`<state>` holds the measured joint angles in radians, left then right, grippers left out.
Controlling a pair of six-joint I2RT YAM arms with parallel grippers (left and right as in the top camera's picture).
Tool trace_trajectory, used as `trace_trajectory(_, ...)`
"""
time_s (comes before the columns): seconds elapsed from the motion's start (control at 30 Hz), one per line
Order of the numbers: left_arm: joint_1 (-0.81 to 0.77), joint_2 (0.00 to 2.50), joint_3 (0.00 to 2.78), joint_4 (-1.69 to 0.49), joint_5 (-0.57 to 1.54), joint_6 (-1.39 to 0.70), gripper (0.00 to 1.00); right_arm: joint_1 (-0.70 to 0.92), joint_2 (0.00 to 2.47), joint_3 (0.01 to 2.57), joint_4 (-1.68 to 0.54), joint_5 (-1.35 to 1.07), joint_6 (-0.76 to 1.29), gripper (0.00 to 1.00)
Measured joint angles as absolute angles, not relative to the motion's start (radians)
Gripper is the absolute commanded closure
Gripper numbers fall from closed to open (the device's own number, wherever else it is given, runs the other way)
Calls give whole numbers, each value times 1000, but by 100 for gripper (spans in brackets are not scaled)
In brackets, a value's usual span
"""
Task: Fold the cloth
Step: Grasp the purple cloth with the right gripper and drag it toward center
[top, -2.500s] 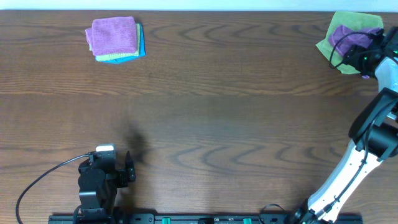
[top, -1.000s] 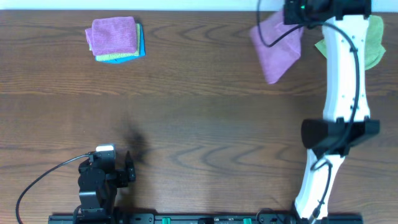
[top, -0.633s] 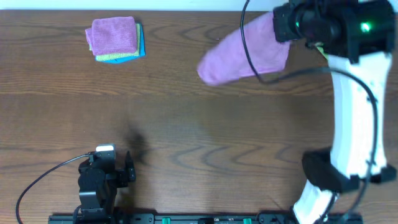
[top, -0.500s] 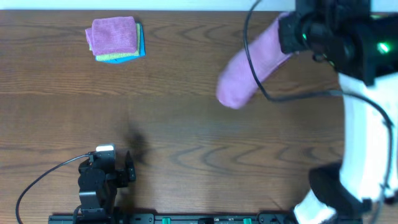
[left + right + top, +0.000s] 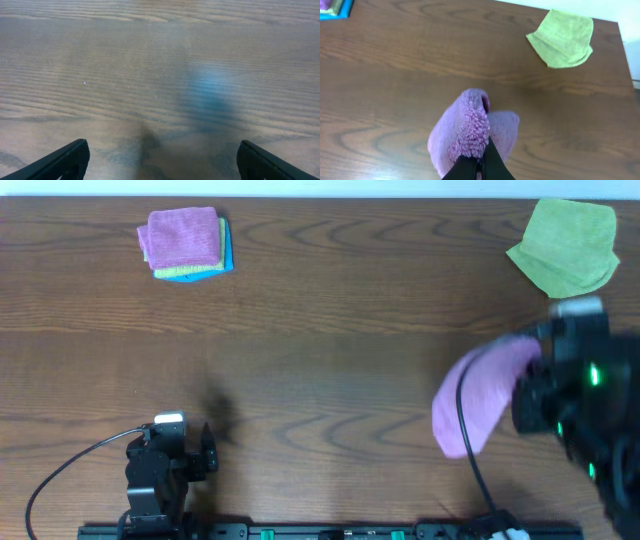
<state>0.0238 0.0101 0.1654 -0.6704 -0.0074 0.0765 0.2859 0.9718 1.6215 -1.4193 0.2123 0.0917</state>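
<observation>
The purple cloth [image 5: 478,398] hangs bunched in the air over the table's near right, pinched at its top. My right gripper [image 5: 481,161] is shut on a fold of the fuzzy cloth [image 5: 469,131], which droops below the black fingers. In the overhead view the right arm [image 5: 585,395] is a dark blur beside the cloth. At the near left my left gripper [image 5: 162,165] is open, with only bare wood between its fingertips [image 5: 62,161]. It rests low by the front edge [image 5: 208,452].
A lime-green cloth [image 5: 565,245] lies mostly flat at the far right corner [image 5: 562,39]. A neat stack of folded cloths with a purple one on top [image 5: 185,242] sits at the far left. The table's right edge [image 5: 626,60] is close to the green cloth.
The right arm lifted the purple cloth off the green one, swung it left along the far edge, then brought it toward the near right. The left arm stayed still.
</observation>
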Motion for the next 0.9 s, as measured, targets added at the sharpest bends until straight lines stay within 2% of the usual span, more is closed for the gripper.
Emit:
trace_trajectory(0.17, 24, 10, 165, -671, -7, 76, 5, 286, 958, 1489, -1272, 160, 100, 98)
trace_trajectory(0.33, 24, 10, 165, -672, -7, 76, 5, 286, 1196, 1468, -970, 36, 94, 99)
trace_trajectory(0.37, 24, 10, 165, -672, -7, 76, 5, 286, 1272, 1480, -967, 11, 94, 75)
trace_trajectory(0.43, 24, 10, 165, -672, -7, 76, 5, 287, 1409, 1500, -1029, -28, 94, 16)
trace_trajectory(0.47, 24, 10, 165, -672, -7, 76, 5, 287, 1462, 1505, -1055, -39, 94, 1)
trace_trajectory(0.57, 24, 10, 165, -672, -8, 76, 5, 287, 1548, 1522, -1122, -56, 90, 1)
trace_trajectory(0.73, 24, 10, 165, -671, -8, 76, 5, 287, 1522, 1571, -1216, -2, 82, 2)
trace_trajectory(0.8, 24, 10, 165, -671, -7, 76, 5, 287, 1500, 1578, -1248, 19, 75, 17)
trace_trajectory(0.83, 24, 10, 165, -671, -7, 76, 5, 287, 1489, 1578, -1268, 27, 73, 31)
trace_trajectory(0.87, 24, 10, 165, -672, -7, 76, 5, 287, 1484, 1578, -1280, 35, 72, 47)
trace_trajectory(0.9, 24, 10, 165, -672, -7, 76, 5, 287, 1481, 1575, -1282, 38, 72, 71)
